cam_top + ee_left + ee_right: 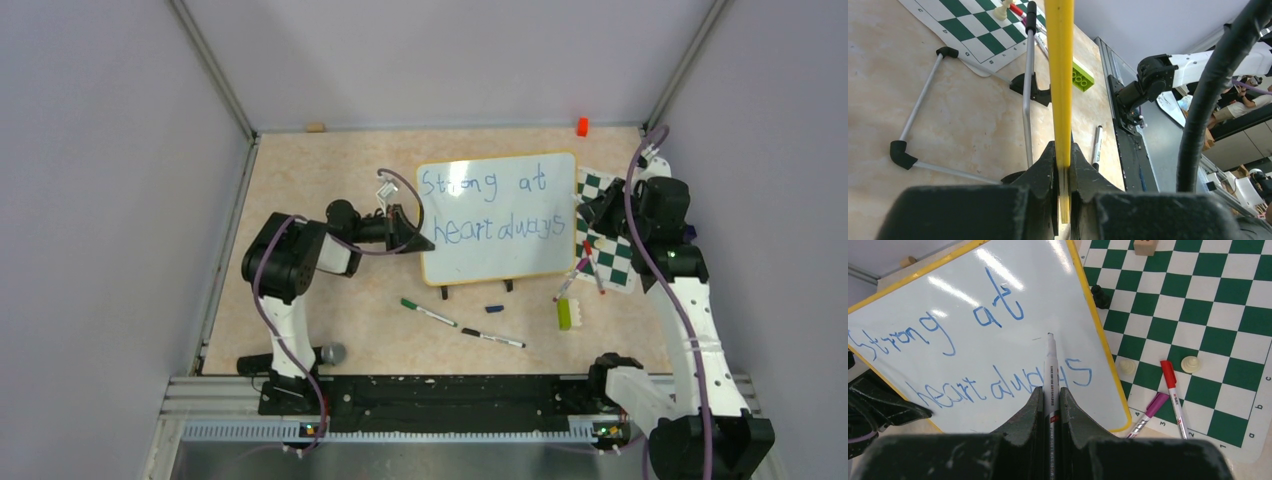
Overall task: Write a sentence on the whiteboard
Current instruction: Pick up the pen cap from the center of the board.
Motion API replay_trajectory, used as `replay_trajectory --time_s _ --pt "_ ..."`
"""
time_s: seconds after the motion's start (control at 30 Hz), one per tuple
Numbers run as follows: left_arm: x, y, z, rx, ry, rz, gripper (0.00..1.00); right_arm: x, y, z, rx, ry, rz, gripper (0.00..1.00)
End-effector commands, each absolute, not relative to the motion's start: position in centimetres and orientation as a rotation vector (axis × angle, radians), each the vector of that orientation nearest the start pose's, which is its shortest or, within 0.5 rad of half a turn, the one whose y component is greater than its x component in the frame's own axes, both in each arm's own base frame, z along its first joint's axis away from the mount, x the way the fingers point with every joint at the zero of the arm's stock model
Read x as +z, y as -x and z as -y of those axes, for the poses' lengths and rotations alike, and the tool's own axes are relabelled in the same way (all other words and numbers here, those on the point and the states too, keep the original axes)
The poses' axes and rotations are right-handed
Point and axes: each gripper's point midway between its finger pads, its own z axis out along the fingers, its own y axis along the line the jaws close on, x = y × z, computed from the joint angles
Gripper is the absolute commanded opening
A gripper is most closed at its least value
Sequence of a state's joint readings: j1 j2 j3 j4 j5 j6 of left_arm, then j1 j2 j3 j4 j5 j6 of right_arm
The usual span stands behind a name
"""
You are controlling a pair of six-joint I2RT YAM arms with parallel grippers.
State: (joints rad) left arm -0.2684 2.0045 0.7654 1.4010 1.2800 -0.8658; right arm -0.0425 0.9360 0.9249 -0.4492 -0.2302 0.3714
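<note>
Whiteboard [497, 215] stands propped up near the middle of the table [320, 180], with the blue sentence [470, 230] "Strong at heart always" written across two lines. The left arm folds at the elbow and reaches sideways, and the left gripper [1062, 150] pinches the board's yellow rim. The right arm stretches forward over the chessboard [612, 255] with its wrist turned left. The right gripper [1050, 395] is clamped on a marker [1050, 365] whose tip points at the board beneath "at"; whether it touches cannot be told.
</note>
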Motion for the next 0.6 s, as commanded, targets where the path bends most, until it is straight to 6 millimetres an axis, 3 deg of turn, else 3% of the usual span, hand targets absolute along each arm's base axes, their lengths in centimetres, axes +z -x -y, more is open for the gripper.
replay_trajectory --time_s 0.0,0.3,0.57 --pt "17.2 -29.8 25.7 -1.57 -0.915 -1.404 0.0 26.7 -31.1 -4.4 0.466 -0.254 -1.938 0.0" --pt "16.1 -29.6 24.6 -1.508 -0.887 -1.427 0.0 26.9 -30.6 -4.8 0.496 -0.249 -1.922 0.0" --pt "19.7 -30.0 24.6 -1.477 -0.894 -1.35 0.0 27.2 -30.4 -5.0 0.509 -0.24 -1.918 0.0"
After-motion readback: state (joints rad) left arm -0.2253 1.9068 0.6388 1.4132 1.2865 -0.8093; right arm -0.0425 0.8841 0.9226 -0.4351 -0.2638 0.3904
